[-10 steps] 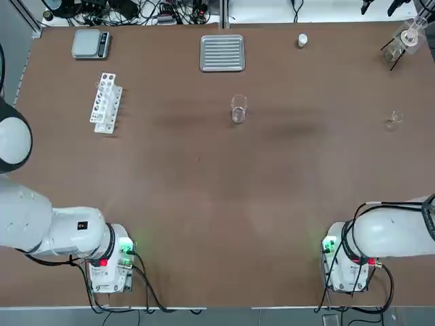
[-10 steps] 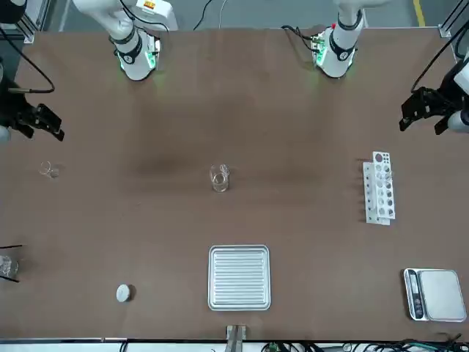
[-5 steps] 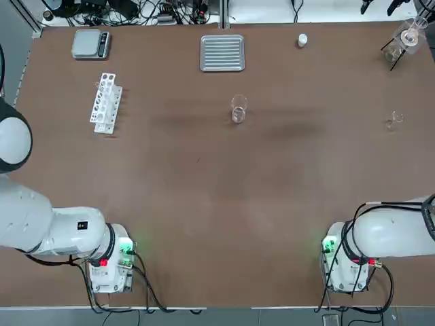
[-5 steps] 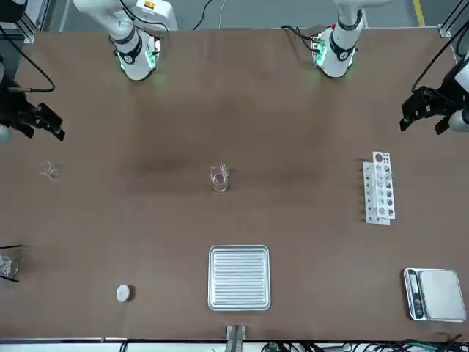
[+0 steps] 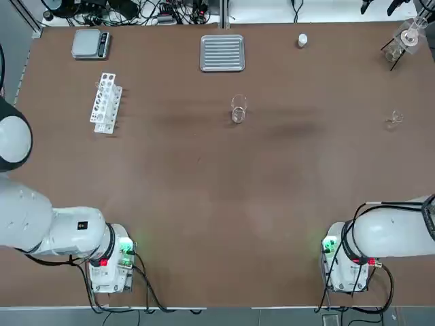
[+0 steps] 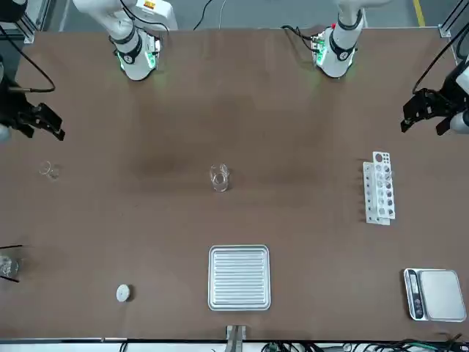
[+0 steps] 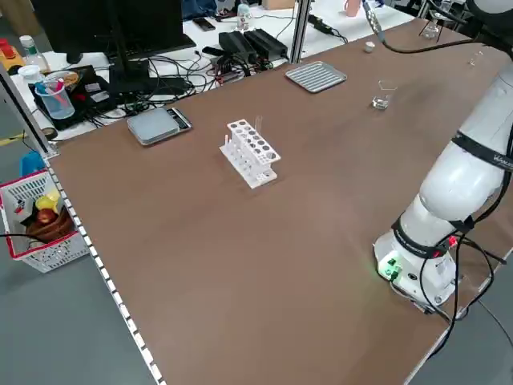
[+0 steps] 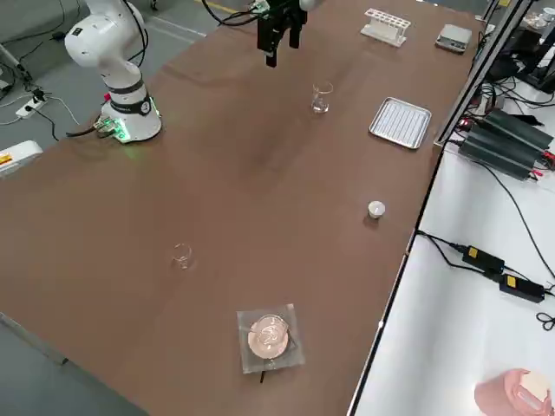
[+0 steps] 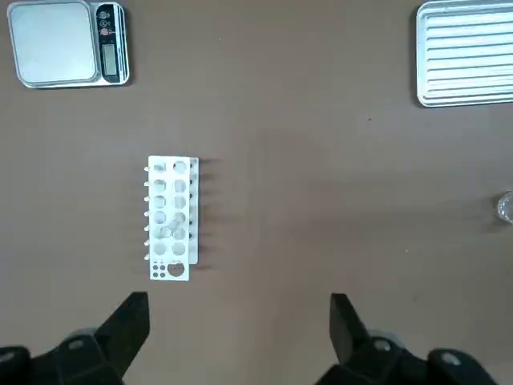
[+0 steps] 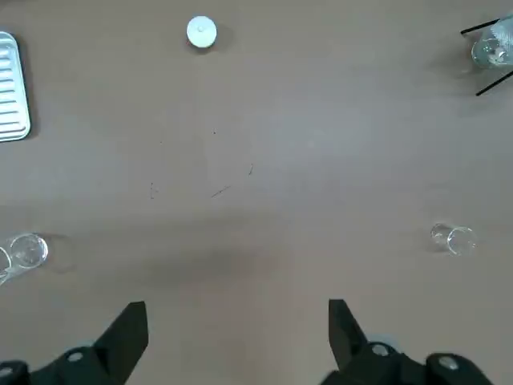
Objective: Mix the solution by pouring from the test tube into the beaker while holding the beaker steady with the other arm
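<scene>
Both grippers' spread fingers (image 9: pixel 135 321) hover well apart from the beaker (image 5: pixel 238 109).

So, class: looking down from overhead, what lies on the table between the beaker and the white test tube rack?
Nothing: in the top view only bare brown table lies between the beaker and the test tube rack.

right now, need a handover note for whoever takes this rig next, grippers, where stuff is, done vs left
Left gripper: open, empty, held high above the test tube rack.
Right gripper: open, empty, raised over bare table on the robot's right side.
Beaker: upright at mid-table, just short of the ridged metal tray, untouched.
A clear tube seems to stand in the rack; hard to tell.
Done: nothing yet.
Left: pick the tube, steady the beaker with the other arm, pour.
</scene>
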Controlling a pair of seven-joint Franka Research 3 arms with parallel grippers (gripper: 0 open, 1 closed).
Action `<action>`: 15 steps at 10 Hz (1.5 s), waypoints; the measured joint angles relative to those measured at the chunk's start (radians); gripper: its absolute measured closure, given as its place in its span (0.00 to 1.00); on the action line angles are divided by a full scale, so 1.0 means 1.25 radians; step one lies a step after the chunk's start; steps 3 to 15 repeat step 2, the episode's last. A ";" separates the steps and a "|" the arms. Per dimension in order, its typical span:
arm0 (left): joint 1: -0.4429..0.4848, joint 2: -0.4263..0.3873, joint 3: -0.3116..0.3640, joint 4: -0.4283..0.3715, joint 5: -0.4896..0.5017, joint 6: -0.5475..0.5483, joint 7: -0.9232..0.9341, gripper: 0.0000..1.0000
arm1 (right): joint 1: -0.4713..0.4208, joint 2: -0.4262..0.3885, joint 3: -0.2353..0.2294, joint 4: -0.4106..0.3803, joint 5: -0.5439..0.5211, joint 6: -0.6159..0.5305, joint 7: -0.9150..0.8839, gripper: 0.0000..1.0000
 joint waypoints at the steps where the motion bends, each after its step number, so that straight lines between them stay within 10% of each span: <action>1: 0.000 0.004 0.004 0.000 0.000 0.000 0.000 0.00 | 0.000 0.000 0.000 0.000 0.000 0.000 0.000 0.00; 15: 0.001 0.007 0.006 0.000 0.000 0.000 0.000 0.00 | 0.000 0.000 0.000 0.000 0.000 0.000 0.000 0.00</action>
